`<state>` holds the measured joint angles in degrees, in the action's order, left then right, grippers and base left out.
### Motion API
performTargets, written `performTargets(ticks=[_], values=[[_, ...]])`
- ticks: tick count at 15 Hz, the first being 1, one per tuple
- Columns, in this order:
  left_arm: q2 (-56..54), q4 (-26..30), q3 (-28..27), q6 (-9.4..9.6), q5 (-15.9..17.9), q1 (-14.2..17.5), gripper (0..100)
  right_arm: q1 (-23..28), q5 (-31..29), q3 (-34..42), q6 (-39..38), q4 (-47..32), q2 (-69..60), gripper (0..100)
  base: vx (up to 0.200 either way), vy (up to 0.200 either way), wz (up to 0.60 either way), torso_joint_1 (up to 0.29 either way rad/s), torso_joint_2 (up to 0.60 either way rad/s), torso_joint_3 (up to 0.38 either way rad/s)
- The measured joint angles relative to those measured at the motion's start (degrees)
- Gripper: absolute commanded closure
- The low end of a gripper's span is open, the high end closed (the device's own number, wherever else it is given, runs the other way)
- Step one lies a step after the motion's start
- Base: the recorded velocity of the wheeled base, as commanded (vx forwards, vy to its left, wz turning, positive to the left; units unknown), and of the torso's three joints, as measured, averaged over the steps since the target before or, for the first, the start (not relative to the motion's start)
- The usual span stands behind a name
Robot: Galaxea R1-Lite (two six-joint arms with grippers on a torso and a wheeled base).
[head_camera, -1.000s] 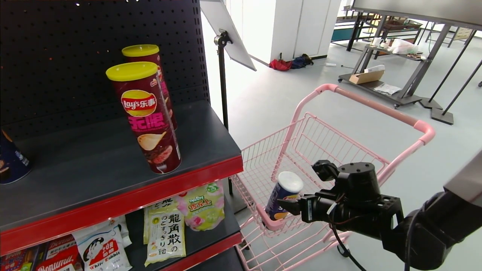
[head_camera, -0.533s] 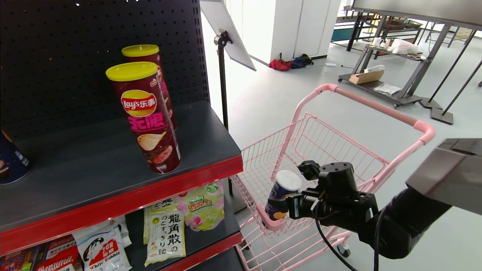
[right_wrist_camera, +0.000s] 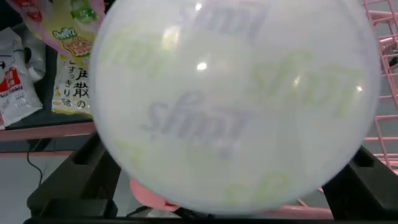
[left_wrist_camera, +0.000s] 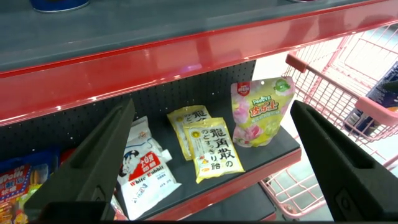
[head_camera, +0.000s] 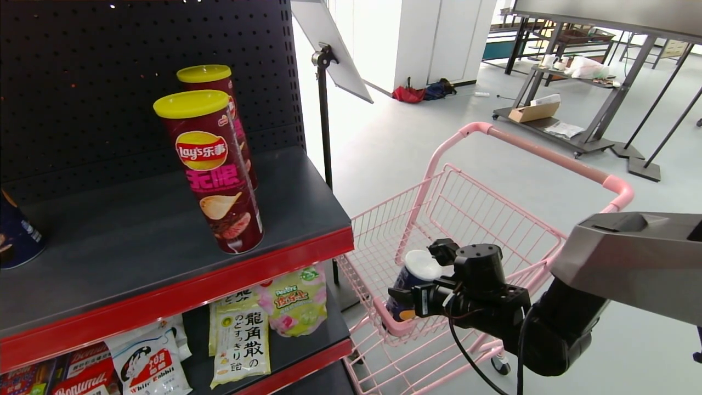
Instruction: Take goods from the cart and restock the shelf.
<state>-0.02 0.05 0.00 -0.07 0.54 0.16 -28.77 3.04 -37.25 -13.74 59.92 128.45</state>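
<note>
**Print on the shelf stock and on the can in the cart**

On the upper shelf (head_camera: 137, 241), the near maroon can (head_camera: 216, 175) carries an oval logo in Latin and Chinese script with large pink characters below it. The label of the far maroon can (head_camera: 216, 82) is mostly hidden behind it. On the lower shelf (head_camera: 335, 326), the two yellow pouches (head_camera: 241, 340) bear columns of black Japanese lettering. The pink-green pouch (head_camera: 296, 302) to their right has a green Latin word above orange kana. The white bag (head_camera: 148, 365) to their left has a two-word English name under red characters, and the red packs (head_camera: 82, 381) at far left have white Latin lettering. The blue can (head_camera: 406, 288) in the cart (head_camera: 543, 156) has pale lettering on its lid (right_wrist_camera: 236, 106), repeating the name Lay's.
</note>
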Motion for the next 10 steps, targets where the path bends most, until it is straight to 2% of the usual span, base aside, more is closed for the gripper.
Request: performTargets(ticks=[1, 2, 10], values=[[0.0, 0.0, 0.0, 0.00, 0.0, 0.0, 0, 0.1, 0.0, -0.1, 0.0, 0.1, 0.4, 0, 0.000, 0.000, 0.00, 0.000, 0.00, 0.000], [0.0, 0.0, 0.0, 0.00, 0.0, 0.0, 0, 0.1, 0.0, -0.2, 0.0, 0.1, 0.7, 100, 0.000, 0.000, 0.00, 0.000, 0.00, 0.000], [0.0, 0.0, 0.0, 0.00, 0.0, 0.0, 0, -0.3, -0.5, -3.1, 0.3, 1.6, 3.1, 100, 0.000, 0.000, 0.00, 0.000, 0.00, 0.000]])
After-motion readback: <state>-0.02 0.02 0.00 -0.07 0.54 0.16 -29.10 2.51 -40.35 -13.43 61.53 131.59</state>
